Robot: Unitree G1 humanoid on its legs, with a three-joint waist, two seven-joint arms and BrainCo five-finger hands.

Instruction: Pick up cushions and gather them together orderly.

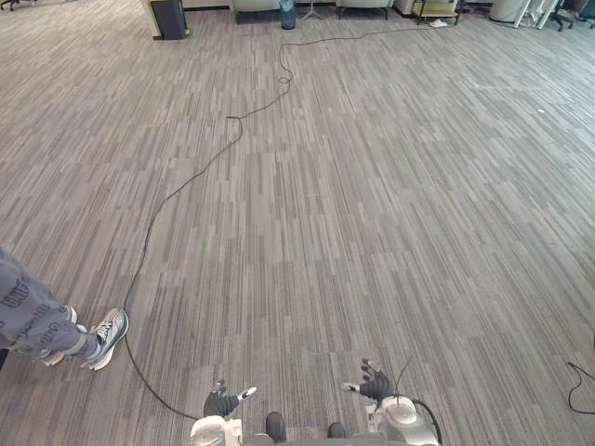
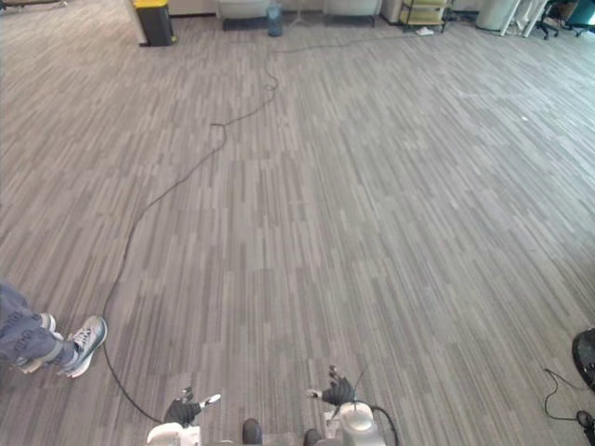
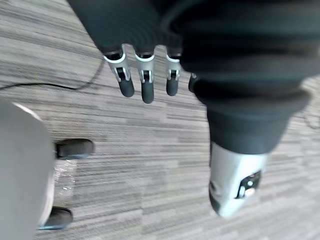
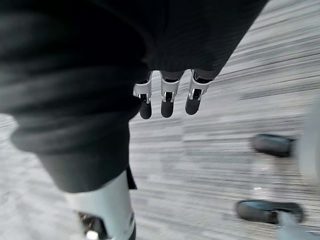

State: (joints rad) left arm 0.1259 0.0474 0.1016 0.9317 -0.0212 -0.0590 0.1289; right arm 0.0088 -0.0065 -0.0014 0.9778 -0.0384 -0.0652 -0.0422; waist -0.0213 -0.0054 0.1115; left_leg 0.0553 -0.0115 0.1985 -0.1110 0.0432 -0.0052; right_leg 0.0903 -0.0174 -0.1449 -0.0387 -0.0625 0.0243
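Currently the left hand (image 1: 220, 403) and right hand (image 1: 376, 385) are hanging spread, holding nothing; where the cushions are lying, I cannot tell. Searching leftward is risking bumping the person's grey laced sneaker (image 1: 110, 334) nearby.

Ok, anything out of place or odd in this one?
Nothing looks spilled or damaged. A person's shoes stand on the carpet close on the robot's left; left hand and right hand hang open, holding nothing.
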